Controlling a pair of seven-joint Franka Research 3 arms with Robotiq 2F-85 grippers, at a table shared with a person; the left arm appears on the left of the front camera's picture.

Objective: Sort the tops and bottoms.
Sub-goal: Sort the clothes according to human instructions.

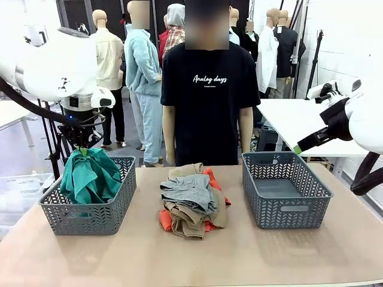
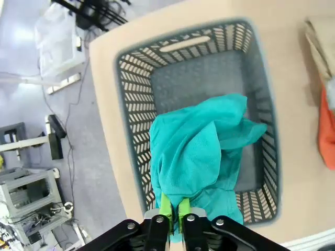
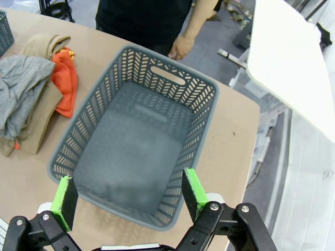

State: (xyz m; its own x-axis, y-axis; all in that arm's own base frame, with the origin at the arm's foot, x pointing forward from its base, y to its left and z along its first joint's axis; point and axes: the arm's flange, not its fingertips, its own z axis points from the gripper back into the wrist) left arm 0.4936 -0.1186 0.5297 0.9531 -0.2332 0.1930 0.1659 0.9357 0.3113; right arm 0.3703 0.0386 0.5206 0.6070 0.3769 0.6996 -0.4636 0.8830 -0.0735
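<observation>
As the left claw (image 2: 174, 209) clenches the teal garment (image 2: 199, 151), the cloth hangs straight below it into the left basket (image 2: 125, 89), ready to drop. Right claw (image 3: 128, 194) gapes empty over the right basket (image 3: 212, 97); 3 garments (image 1: 190, 194) lie piled between.

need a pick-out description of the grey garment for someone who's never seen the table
On the tan table, between the left basket and the right basket, a heap of clothes lies mid-table. The grey garment is the crumpled piece on top of that heap. The khaki-tan garment and the orange garment lie under it; the teal garment hangs from the left gripper into the left basket.
</observation>
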